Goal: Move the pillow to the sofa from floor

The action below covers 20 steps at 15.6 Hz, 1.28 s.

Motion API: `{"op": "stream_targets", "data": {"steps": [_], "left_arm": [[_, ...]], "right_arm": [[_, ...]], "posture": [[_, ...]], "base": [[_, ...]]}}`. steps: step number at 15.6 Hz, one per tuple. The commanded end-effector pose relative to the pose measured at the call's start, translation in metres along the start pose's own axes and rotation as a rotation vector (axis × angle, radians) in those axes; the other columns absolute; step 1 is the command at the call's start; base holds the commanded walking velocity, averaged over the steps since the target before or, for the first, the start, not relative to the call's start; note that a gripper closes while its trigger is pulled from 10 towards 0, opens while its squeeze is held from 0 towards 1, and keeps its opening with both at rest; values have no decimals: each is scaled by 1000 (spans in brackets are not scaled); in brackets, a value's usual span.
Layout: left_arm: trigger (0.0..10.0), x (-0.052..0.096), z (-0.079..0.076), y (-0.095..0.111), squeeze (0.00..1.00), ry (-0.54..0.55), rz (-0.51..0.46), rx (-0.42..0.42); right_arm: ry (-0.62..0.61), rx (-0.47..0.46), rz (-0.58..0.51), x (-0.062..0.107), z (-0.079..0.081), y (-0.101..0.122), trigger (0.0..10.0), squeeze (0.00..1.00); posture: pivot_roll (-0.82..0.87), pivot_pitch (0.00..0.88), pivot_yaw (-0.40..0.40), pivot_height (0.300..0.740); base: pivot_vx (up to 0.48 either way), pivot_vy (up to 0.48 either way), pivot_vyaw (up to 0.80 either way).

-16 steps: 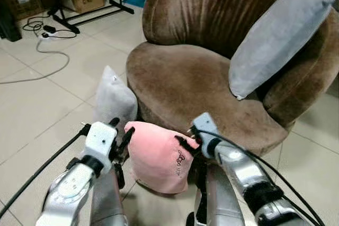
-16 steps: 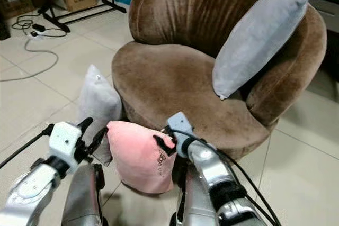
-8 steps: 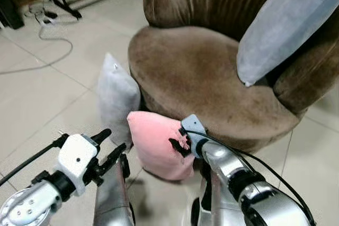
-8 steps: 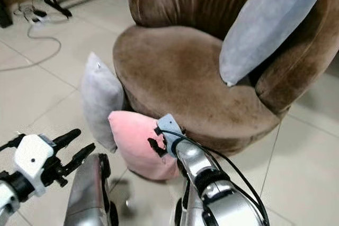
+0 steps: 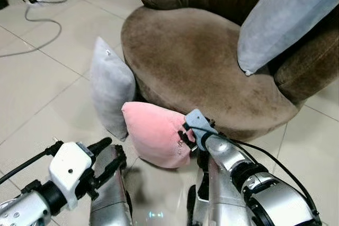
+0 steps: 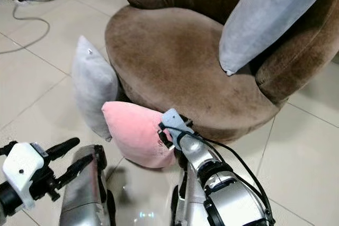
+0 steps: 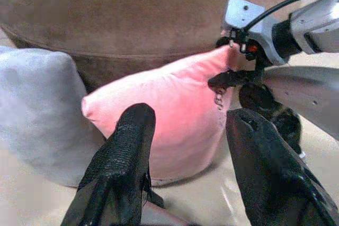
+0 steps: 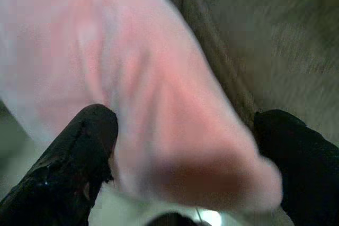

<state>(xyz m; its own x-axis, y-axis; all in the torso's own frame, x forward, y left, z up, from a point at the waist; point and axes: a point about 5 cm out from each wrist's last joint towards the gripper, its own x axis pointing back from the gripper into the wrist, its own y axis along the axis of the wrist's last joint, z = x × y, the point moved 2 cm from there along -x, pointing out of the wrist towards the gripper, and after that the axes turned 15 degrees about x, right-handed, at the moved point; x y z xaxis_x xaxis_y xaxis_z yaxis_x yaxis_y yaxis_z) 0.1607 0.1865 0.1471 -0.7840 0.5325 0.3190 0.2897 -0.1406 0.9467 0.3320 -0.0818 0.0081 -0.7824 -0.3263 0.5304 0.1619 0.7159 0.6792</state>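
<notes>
Left pincer [image 5: 106, 154] low over the tiled floor [image 5: 37, 93], fingers spread, holding nothing. Grey pillow [image 5: 110, 93] upright against the brown sofa [image 5: 196, 62]. Pink pillow [image 5: 153, 133] on floor, leaning on sofa base. Right pincer [image 8: 185, 168] spread around its corner. Grey cushion [image 5: 288, 17] on sofa.

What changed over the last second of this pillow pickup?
The left gripper drew back from the pink pillow and now sits open short of it. The right gripper stayed at the pillow's corner, fingers straddling it. Pink and grey floor pillow still lean against the sofa.
</notes>
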Motion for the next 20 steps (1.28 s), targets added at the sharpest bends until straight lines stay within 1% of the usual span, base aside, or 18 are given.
{"op": "stream_targets", "data": {"steps": [1, 4, 5, 6, 7, 8, 9, 10, 11, 12, 14, 20], "left_arm": [[10000, 3, -3, 2, 0, -15, 7, -3], [10000, 9, -9, 5, 0, -33, 19, 3], [10000, 10, -10, 5, 0, -30, 22, 5], [10000, 13, -12, 4, 0, -24, 30, 8], [10000, 15, -13, 4, 0, -21, 33, 10], [10000, 15, -14, 4, 0, -19, 35, 12], [10000, 16, -14, 4, 0, -18, 35, 13], [10000, 16, -15, 5, 0, -16, 36, 15], [10000, 16, -16, 4, 0, -15, 38, 15], [10000, 17, -16, 4, 0, -14, 39, 16], [10000, 17, -17, 4, 0, -16, 42, 17], [10000, 18, -18, 5, 0, -19, 50, 16]], "right_arm": [[12, 26, 24, 0, 3, -4, 10000, 0], [74, 31, 24, -1, 16, -2, 10000, 0], [75, 17, 12, -1, 18, 1, 10000, 0], [74, -30, -12, -2, 22, 7, 9569, 0], [73, -52, -30, -3, 24, 11, 7608, 0], [66, -87, -52, -4, 25, 16, 5294, 0], [66, -112, -63, -4, 26, 18, 5294, 0], [58, -166, -83, -4, 25, 23, 3922, 0], [59, -214, -107, -5, 25, 27, 1843, 0], [64, -221, -123, -5, 25, 30, 0, 0], [75, -216, -136, -4, 26, 31, 0, 0], [84, -239, -143, -4, 27, 30, 0, 0]], "posture": [[189, 244, -78, 501], [203, 281, -86, 501], [206, 285, -88, 501], [209, 284, -91, 501], [210, 283, -92, 501], [210, 280, -93, 501], [210, 278, -95, 501], [210, 277, -94, 501], [209, 278, -93, 501], [208, 279, -92, 501], [212, 277, -92, 501], [212, 276, -89, 501]], "base": [[0, 0, 0], [0, 0, 0], [0, 0, 0], [0, 0, 0], [0, 0, 0], [0, 0, 0], [0, 0, 0], [0, 0, 0], [0, 0, 0], [0, 0, 0], [0, 0, 0], [0, 0, 0]]}}
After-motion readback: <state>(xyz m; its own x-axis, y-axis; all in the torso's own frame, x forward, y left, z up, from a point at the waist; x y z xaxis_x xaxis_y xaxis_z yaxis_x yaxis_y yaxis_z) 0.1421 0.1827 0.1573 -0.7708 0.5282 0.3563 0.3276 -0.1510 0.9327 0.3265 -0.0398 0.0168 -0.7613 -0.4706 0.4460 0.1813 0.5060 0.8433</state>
